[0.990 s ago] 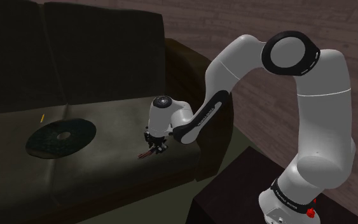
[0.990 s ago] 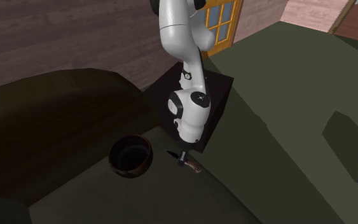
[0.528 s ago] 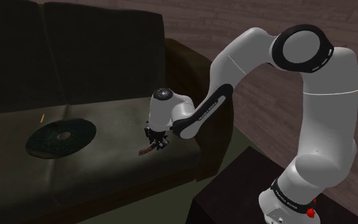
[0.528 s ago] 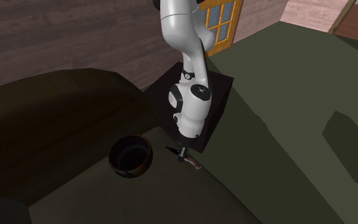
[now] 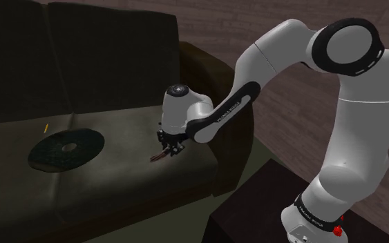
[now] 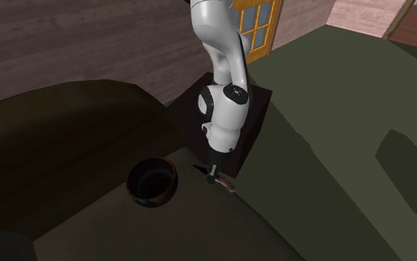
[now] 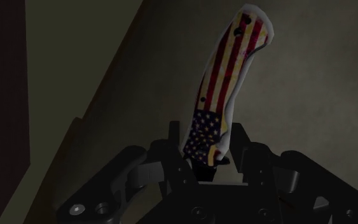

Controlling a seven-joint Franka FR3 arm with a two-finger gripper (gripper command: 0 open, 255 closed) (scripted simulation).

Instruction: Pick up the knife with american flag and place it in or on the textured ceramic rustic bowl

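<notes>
1. The knife (image 7: 225, 89) is being pinched at its starred end by the gripper (image 7: 206, 153), hanging low over the sofa cushion (image 5: 117, 179)
2. Its long free end is risking swivelling or slipping in transit
3. Tilted, it is risking clipping the bowl (image 6: 152, 182)

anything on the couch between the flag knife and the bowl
Nothing visible. The gripper holds the knife over the couch seat, and the cushion between it and the bowl is bare in both exterior views.
</notes>
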